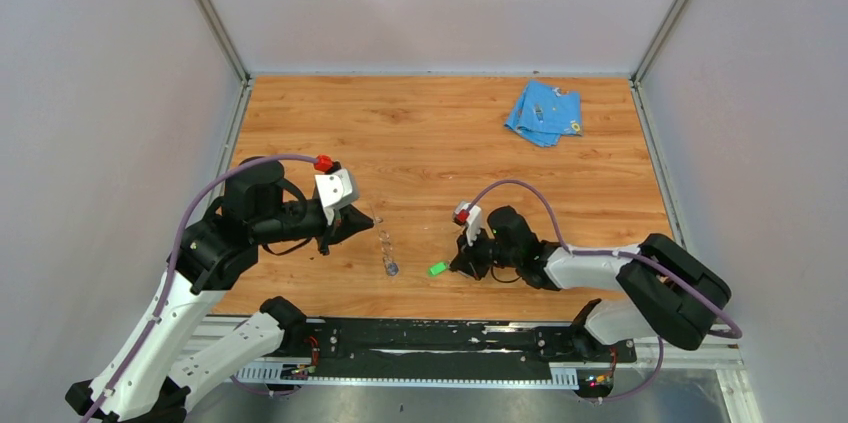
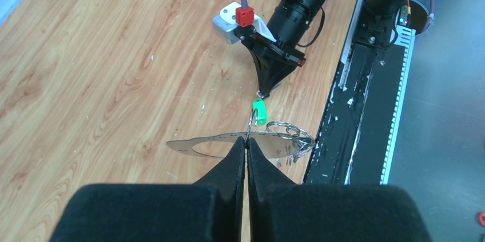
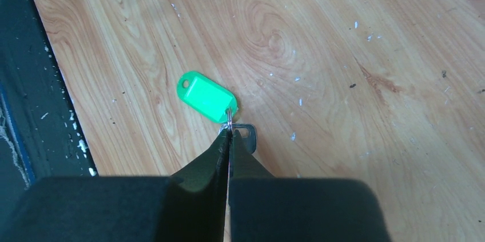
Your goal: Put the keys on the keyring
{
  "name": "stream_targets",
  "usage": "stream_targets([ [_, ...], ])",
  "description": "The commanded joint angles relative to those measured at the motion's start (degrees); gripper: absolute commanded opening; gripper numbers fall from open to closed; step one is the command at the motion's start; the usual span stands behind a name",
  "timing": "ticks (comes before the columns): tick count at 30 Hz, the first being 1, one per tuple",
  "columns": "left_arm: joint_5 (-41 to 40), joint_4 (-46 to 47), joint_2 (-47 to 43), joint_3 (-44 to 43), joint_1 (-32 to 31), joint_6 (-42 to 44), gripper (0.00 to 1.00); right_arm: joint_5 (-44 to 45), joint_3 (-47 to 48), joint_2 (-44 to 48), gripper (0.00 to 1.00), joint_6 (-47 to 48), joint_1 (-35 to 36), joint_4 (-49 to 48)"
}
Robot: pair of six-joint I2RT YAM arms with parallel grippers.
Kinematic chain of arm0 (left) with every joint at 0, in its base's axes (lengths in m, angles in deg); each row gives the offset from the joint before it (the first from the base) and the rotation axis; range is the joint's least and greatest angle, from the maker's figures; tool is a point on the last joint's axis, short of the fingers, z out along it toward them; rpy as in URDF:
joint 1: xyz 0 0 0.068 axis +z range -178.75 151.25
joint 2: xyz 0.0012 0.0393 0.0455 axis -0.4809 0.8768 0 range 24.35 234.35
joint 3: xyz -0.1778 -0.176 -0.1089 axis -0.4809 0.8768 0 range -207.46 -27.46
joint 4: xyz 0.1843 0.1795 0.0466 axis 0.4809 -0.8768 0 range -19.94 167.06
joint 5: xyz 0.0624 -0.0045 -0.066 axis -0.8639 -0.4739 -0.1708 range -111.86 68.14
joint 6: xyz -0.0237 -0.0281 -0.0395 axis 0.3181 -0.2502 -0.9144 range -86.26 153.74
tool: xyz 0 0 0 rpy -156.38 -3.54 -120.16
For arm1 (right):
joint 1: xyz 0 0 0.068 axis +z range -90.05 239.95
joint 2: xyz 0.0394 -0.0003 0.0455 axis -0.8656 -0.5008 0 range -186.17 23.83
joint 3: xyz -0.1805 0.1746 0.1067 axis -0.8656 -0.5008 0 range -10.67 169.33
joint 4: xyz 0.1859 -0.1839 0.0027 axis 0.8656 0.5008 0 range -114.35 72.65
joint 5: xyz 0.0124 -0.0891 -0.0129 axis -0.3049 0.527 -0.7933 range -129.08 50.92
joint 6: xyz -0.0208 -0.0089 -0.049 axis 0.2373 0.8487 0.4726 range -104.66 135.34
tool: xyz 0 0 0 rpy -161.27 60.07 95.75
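The right gripper's (image 3: 229,134) jaws are pressed together, their tips pinching the small wire link at the end of the green key (image 3: 206,96). The key's green plastic head lies flat on the wooden table (image 1: 450,143) just beyond the fingertips. Its dark metal part shows just beside the tips on the other side of the link. From above, this key sits close to the near edge of the surface, about midway along it, with the right gripper touching it from the right.

The left gripper's (image 2: 247,141) jaws are also shut tight, clamped on the keyring (image 2: 220,138). The thin grey band crosses right at the fingertips and spreads out to either side of them as a flat oval loop. A fine wire loop rises from between the tips. A cluster of small rings (image 2: 286,129) lies at the keyring's end nearest the near edge. The blue key is among them.

In the left wrist view the green key lies just past the keyring, between it and the right gripper's tip. The key and the band are close but apart. A light-blue cloth (image 1: 543,113) lies crumpled near the far right corner.
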Motion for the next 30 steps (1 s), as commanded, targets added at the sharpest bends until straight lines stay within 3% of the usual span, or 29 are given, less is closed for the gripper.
stream_targets([
  [1,-0.2,0.4,-0.5,-0.6,0.4,-0.3,0.0,0.8,1.0,3.1,0.0,-1.6,0.8,2.6],
  [6,-0.6,0.4,-0.4,0.3,0.4,-1.3,0.0,1.0,2.3,10.4,0.0,-4.7,1.9,9.5],
  [11,-4.4,0.4,1.2,2.7,0.4,-6.1,0.0,4.2,9.0,19.0,0.0,-8.1,3.2,27.0],
  [14,-4.5,0.9,0.9,4.2,0.4,-5.8,0.0,8.9,13.7,23.2,0.0,-7.3,7.4,36.5],
  [17,-5.4,1.4,0.2,5.3,0.3,-4.3,0.0,12.7,16.3,26.4,0.0,-7.3,11.8,39.4],
  [21,-5.8,1.4,-0.8,6.4,0.4,-2.8,0.0,14.3,21.1,26.7,0.0,-9.2,15.2,44.6],
  [25,-6.1,1.7,-0.8,6.2,0.4,-2.6,0.0,9.7,25.2,25.8,0.0,-12.9,16.3,46.3],
  [30,-5.7,1.9,-0.6,6.0,0.4,-2.6,0.0,17.8,32.4,23.2,0.0,-13.0,20.4,50.6],
])
